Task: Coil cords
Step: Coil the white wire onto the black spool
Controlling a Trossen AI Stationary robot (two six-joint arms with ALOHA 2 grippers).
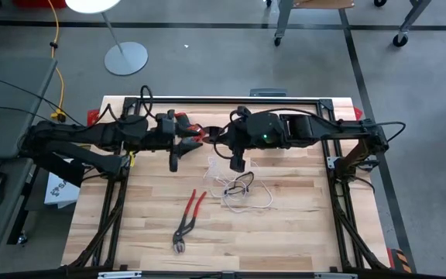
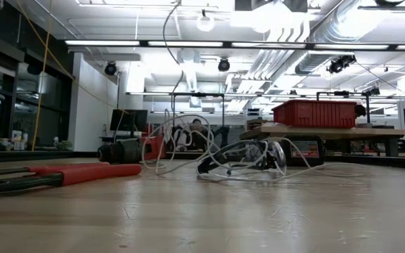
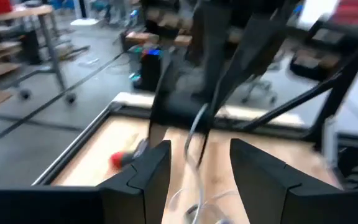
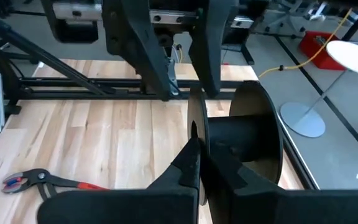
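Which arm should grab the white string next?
Right, probably. The open left gripper is empty and about to take the spool, while the right gripper is clamped on the black spool.

Light wooden plank table [image 1: 153, 232], red-handled pliers [image 1: 187, 219] lying flat, loose thin white cord [image 1: 246, 195] heaped near centre

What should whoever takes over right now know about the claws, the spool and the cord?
Right claw: shut on the black spool, held off the table near its far middle.
Left claw: open, facing the spool, with a strand of the white cord hanging beyond its fingers.
Done: spool lifted; no cord visible on its hub.
Left: most of the cord lies in a loose tangle on the table; wind it on.
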